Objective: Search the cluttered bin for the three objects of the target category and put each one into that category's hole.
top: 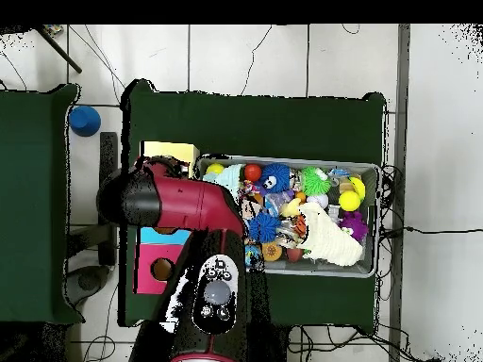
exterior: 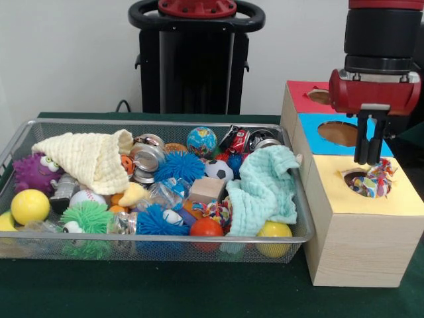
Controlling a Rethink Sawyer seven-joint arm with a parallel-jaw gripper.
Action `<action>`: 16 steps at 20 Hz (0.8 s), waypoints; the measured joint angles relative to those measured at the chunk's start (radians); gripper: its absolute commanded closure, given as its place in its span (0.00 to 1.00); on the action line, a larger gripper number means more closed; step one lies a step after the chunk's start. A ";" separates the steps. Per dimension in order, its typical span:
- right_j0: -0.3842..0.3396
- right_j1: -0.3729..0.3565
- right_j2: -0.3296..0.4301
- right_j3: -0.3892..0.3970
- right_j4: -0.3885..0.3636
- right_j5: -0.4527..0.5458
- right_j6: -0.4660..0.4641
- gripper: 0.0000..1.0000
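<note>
Soft, even room light falls from overhead, leaving only faint shadows under the wire bin (exterior: 20, 142). The white wall (exterior: 66, 53) behind looks bright and slightly washed.

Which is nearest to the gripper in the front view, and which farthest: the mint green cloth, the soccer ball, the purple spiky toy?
From the gripper, above the yellow hole:
1. Mint green cloth, at the bin's end beside the box.
2. Soccer ball, mid-bin.
3. Purple spiky toy, at the bin's opposite end.

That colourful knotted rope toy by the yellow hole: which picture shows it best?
The front view: the rope toy sits in plain sight at the yellow hole, just under the pincer. In the overhead view the arm hides it.
</note>
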 measured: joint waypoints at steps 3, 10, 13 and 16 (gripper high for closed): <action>0.003 0.008 0.000 0.000 0.000 -0.013 0.000 1.00; 0.009 0.036 0.000 0.000 0.000 -0.061 0.000 1.00; 0.009 0.043 0.000 0.000 0.000 -0.074 0.000 1.00; 0.010 0.053 0.001 0.000 0.000 -0.092 0.000 1.00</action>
